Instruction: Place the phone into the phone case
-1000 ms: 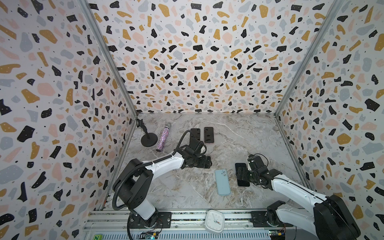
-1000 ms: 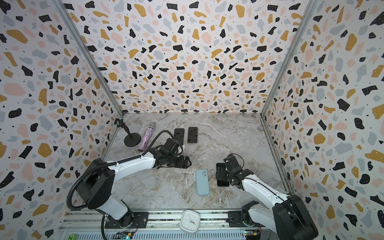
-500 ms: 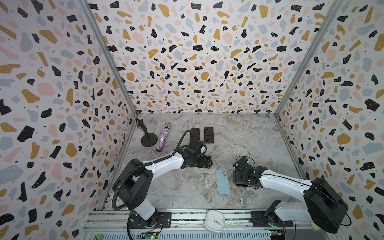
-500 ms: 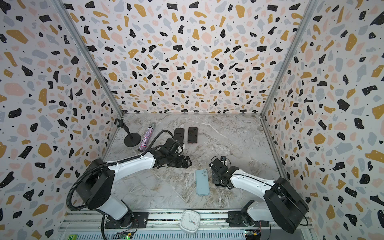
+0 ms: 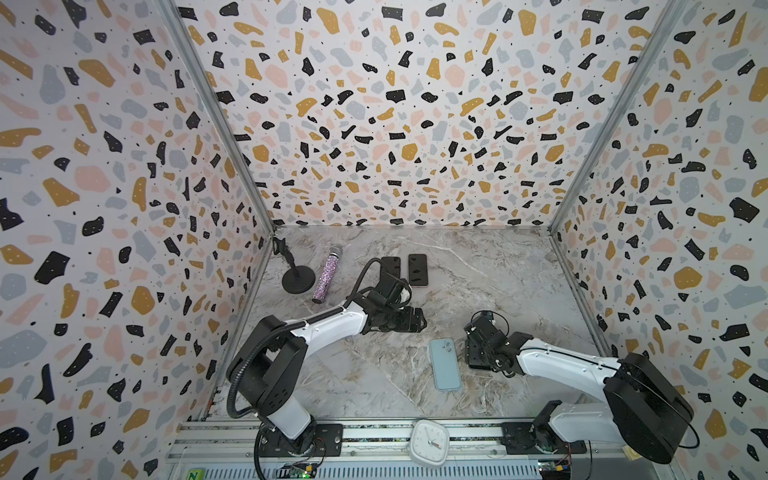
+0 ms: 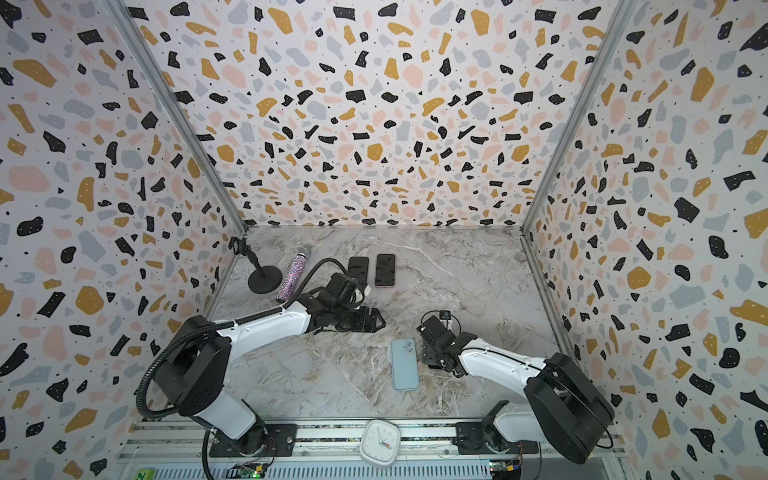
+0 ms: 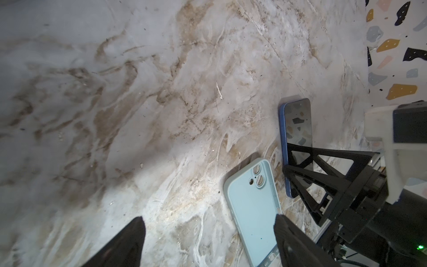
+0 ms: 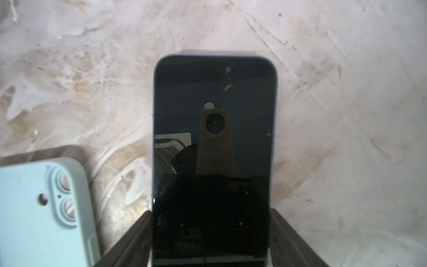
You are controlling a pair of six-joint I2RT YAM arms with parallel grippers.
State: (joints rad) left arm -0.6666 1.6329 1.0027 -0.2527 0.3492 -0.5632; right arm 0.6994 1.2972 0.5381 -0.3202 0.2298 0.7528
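The phone [image 8: 215, 138], dark screen up with a blue rim, lies on the marble floor just right of the pale blue phone case [image 5: 444, 365]. The case lies open side up with its camera holes showing [image 8: 27, 208]. My right gripper [image 8: 211, 211] sits over the phone's near end, a finger against each long edge, shut on it. In both top views the right gripper [image 5: 478, 353] covers most of the phone. My left gripper [image 7: 208, 231] stands open and empty above the floor, left of and behind the case's far end. In both top views it [image 5: 419, 322] hovers behind the case.
Two dark phones [image 5: 417, 270] [image 5: 390, 266] lie at the back. A glittery microphone [image 5: 326, 276] and a black stand [image 5: 297, 278] sit near the left wall. A white clock [image 5: 430, 442] rests on the front rail. Patterned walls close three sides.
My right gripper has shifted left over the phone and its jaws have narrowed onto the phone's edges. The left arm has stayed where it was.
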